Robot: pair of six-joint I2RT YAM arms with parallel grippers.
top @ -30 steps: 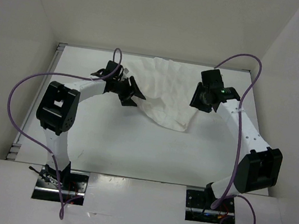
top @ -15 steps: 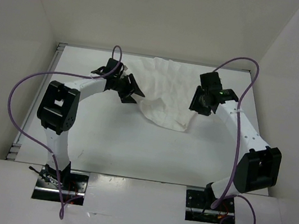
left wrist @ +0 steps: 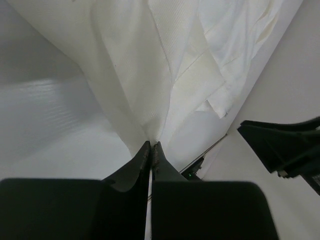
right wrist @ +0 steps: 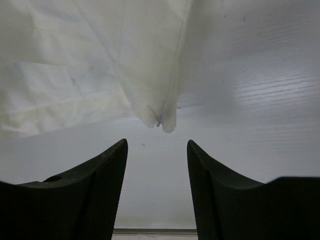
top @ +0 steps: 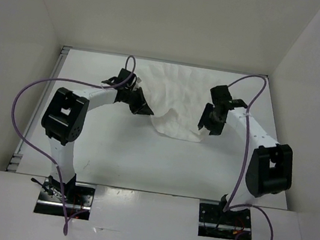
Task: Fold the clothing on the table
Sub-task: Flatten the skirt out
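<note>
Left pincer (left wrist: 150, 144) clenched the clothing (top: 179, 92) at its left edge, right pincer (right wrist: 156, 143) gaped just beside its near corner, walls (top: 164, 17) enclosing the worktop (top: 141, 160).

Bright, even light from above. Faint soft shadows on table (top: 141, 160). Sheen streaks in wrist views; near fingers (right wrist: 95, 195) dark, blurred.

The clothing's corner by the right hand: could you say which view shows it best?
Right wrist: the clothing corner lies ahead of the open right hand. Top external shows it small; left wrist, other folds.
</note>
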